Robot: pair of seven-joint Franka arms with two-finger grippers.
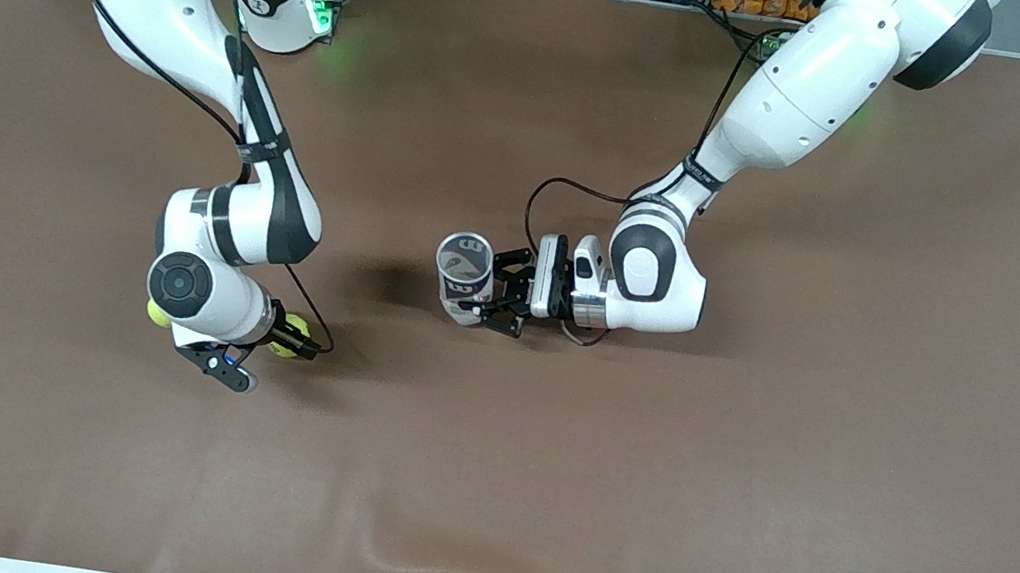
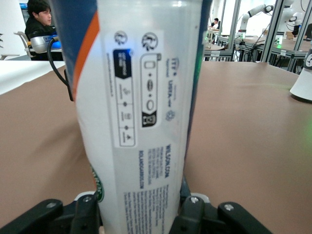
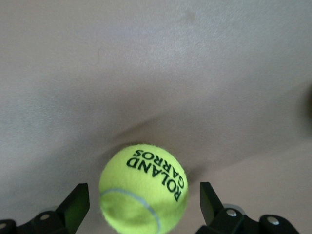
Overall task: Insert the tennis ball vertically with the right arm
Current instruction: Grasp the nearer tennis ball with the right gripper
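A yellow-green tennis ball [image 3: 144, 187] printed "ROLAND GARROS" lies on the brown table [image 3: 156, 73] between my right gripper's [image 3: 144, 207] open fingers [image 3: 78, 204], with a gap on each side. In the front view this ball [image 1: 290, 337] shows beside the right gripper [image 1: 295, 343], low over the table. My left gripper [image 1: 493, 296] is shut on an upright tennis ball can [image 1: 464, 272] near the table's middle, its open top up. In the left wrist view the white, blue and orange can [image 2: 141, 97] fills the space between the left gripper's [image 2: 139, 212] fingers.
A second tennis ball [image 1: 158, 313] peeks out from under the right arm's wrist, toward the right arm's end of the table. The brown table cover [image 1: 746, 463] has a fold at its edge nearest the front camera.
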